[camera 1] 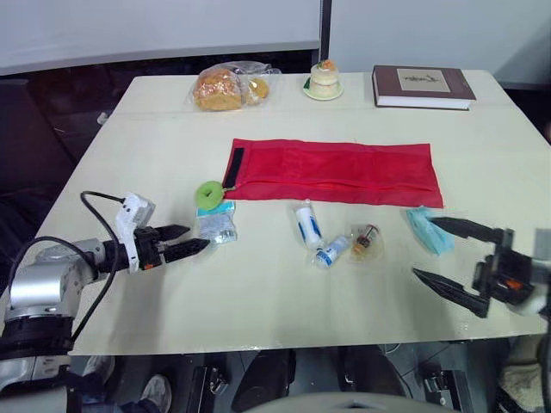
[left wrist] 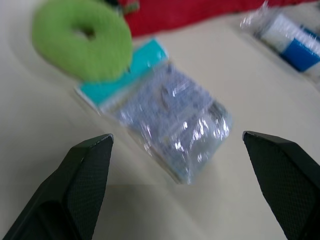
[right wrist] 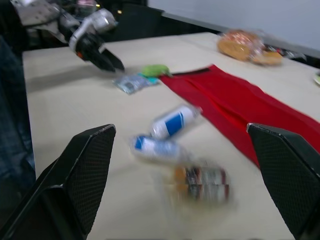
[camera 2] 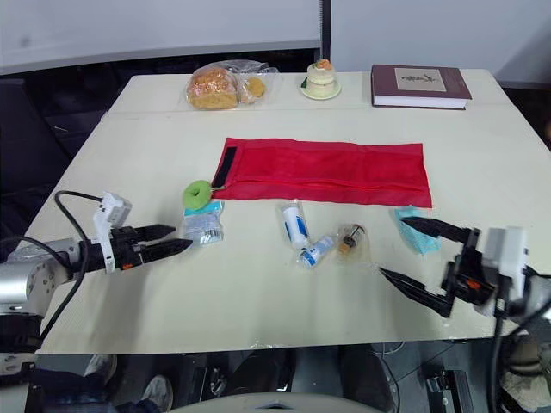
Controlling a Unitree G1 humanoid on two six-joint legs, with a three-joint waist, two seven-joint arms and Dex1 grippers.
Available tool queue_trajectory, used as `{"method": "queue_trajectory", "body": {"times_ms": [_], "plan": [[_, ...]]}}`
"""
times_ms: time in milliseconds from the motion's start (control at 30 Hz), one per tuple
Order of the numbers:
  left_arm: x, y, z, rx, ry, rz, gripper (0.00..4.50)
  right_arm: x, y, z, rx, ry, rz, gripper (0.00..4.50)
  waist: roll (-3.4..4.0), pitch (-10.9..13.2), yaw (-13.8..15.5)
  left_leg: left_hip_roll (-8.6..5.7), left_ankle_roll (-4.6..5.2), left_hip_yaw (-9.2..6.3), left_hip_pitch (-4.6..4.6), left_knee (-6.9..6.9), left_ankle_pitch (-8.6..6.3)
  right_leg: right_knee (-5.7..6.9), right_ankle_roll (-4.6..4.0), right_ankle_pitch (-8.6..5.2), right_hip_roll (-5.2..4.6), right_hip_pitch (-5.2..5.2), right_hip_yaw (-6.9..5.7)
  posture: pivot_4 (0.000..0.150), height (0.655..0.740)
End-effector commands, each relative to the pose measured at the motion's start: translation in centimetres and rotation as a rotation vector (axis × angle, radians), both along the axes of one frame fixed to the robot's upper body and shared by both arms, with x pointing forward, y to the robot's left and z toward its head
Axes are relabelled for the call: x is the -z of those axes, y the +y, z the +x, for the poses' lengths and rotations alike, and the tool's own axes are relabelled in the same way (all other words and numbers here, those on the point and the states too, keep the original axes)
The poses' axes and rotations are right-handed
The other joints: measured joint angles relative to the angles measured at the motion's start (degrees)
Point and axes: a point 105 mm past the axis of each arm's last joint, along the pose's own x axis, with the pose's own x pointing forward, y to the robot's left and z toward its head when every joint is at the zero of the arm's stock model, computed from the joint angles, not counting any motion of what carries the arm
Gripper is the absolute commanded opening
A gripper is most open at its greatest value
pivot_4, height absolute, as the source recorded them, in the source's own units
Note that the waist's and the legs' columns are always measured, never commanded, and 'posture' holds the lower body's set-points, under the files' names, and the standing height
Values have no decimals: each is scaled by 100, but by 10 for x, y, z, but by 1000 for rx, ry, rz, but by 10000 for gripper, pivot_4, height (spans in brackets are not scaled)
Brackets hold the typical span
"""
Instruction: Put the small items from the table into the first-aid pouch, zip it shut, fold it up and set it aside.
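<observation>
1. Evidently, the gathering step is only beginning: the flat red fabric first-aid pouch (camera 1: 336, 172) is laid out unfolded across the middle of the cream table (camera 1: 258, 292), and nothing can be seen packed into it.
2. The small items are spread in a row between the pouch and the near edge: a green foam ring (camera 1: 210, 194) touching the pouch's left end, a clear plastic packet with a teal header (camera 1: 216, 221) just beside the ring, a white-and-blue tube (camera 1: 307, 224), a smaller blue-capped bottle (camera 1: 331, 251), a brown vial in clear wrap (camera 1: 365, 241) and a teal folded cloth (camera 1: 424, 225).
3. The left gripper (camera 1: 196, 237) is held low near the left edge, its black fingers parted and empty, aimed at the clear packet, which lies just ahead of the tips.
4. The right gripper (camera 1: 422, 248) is held near the right end of the near edge, spread wide with nothing in it; its upper finger lies just beside the teal cloth.
5. The next move is judged to be a short advance of the left gripper until the packet sits between the fingers, then a closing on it.
6. A low, flat approach is called for, since the thin, slippery packet could be pushed away.
7. The pouch opening cannot be made out, so it may have to be held open for the drop.
</observation>
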Motion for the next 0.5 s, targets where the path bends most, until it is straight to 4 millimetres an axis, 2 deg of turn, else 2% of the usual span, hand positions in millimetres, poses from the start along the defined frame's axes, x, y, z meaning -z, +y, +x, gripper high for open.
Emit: {"method": "queue_trajectory", "body": {"times_ms": [33, 233, 433, 500], "plan": [[-4, 3, 9, -71, 78, -40, 44094, -25, 33, 9, -39, -115, -21, 45000, 0, 0, 10, 0, 0, -5, -1, 5, 0, 2, 0, 0, 1, 1, -5, 1500, 7289], [1, 1, 12, -142, 203, -128, 44094, -37, 67, 21, -71, -160, -48, 45000, -1, -1, 20, -8, -22, -22, -14, 26, 13, 10, 0, 0, 0, -1, -19, 1500, 7289], [3, -1, 19, -194, 256, -177, 44094, -41, 76, 28, -71, -196, -63, 45000, 2, -3, 44, -9, -12, -24, -15, 43, 6, 19, 0, 0, 0, 1, -19, 1500, 7289], [5, -9, 20, -172, 262, -192, 44094, -42, 77, 29, -70, -204, -61, 45000, 4, -5, 55, -11, -8, -24, -15, 47, 4, 22, 0, 0, 2, 1, -20, 1500, 7289]]}}
